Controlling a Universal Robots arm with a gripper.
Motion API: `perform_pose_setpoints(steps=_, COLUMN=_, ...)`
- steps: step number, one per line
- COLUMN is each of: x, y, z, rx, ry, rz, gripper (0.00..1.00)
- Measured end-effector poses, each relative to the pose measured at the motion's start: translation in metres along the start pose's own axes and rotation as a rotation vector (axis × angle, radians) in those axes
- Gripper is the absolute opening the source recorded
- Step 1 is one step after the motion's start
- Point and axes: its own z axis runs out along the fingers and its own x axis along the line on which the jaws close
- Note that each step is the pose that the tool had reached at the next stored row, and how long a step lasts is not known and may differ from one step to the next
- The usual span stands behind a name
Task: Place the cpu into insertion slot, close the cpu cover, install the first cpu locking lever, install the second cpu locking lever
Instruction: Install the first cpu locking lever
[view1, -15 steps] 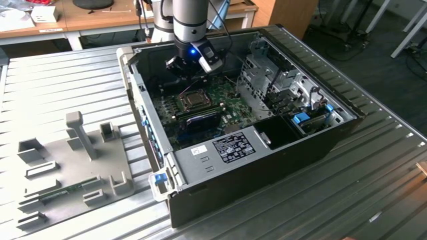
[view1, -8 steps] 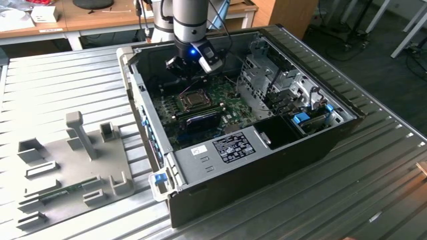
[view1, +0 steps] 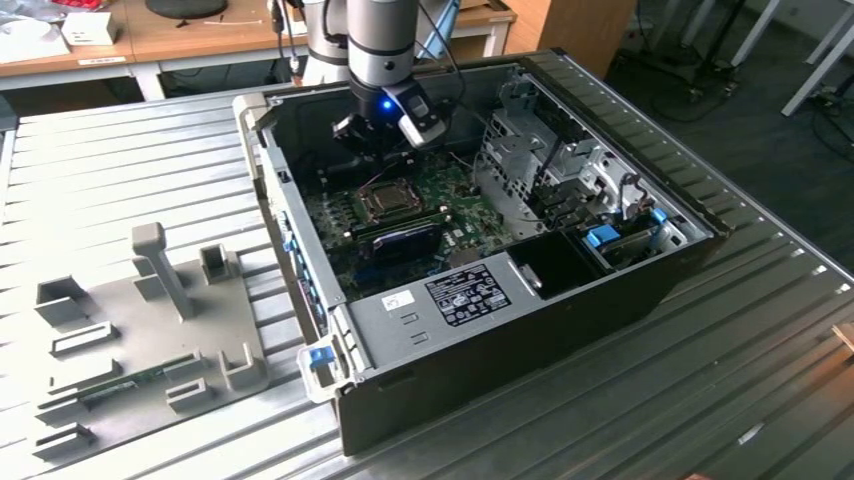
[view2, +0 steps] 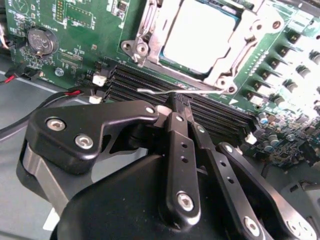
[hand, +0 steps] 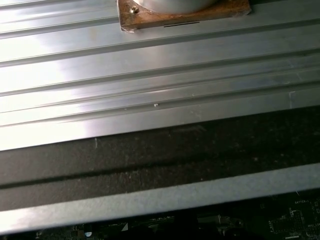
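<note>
Status check, arm inside the open black computer case (view1: 561, 330) that lies on the ribbed aluminium table (view1: 134, 170). The cpu (view2: 200, 37), a flat square chip with a pale metallic top, sits in the insertion slot (view1: 387, 198), the square silver-rimmed socket on the green circuit board (view2: 80, 30); placement judged done. The cpu cover (view2: 243, 47), a thin silvery metal frame with a cut-out middle, lies flat around the chip with no raised edge visible; closing judged done. A thin silvery wire locking lever (view2: 155, 91) with a hooked end runs along the socket edge nearest the long black memory slots (view2: 130, 80). It appears lifted clear of the board, so I judge it not latched. Whether the other lever is seated cannot be told. The black two-fingered gripper (view2: 176, 102) has its fingers drawn together, tips at the middle of this lever, touching or just beside it; the wire is not pinched between them. In the exterior view the gripper (view1: 380, 140) hangs just above the socket. Estimate: two steps complete, lever work in hand.
</note>
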Motion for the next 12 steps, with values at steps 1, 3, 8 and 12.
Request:
perform_pose_setpoints(steps=1, x=-0.0001, y=0.0000, z=0.0002, rx=0.0000, ry=0.0000, rz=0.000, gripper=0.10)
perform_pose_setpoints(steps=3, x=-0.0003, y=0.0000, z=0.0005, rx=0.0000, ry=0.0000, rz=0.000, gripper=0.10)
perform_pose_setpoints(steps=8, x=-0.0007, y=-0.0001, z=0.0012, rx=0.0000, ry=0.0000, rz=0.000, gripper=0.10)
perform_pose_setpoints(steps=12, x=-0.0007, y=-0.0003, z=0.0026, rx=0.0008, ry=-0.0002, rz=0.000, gripper=0.10)
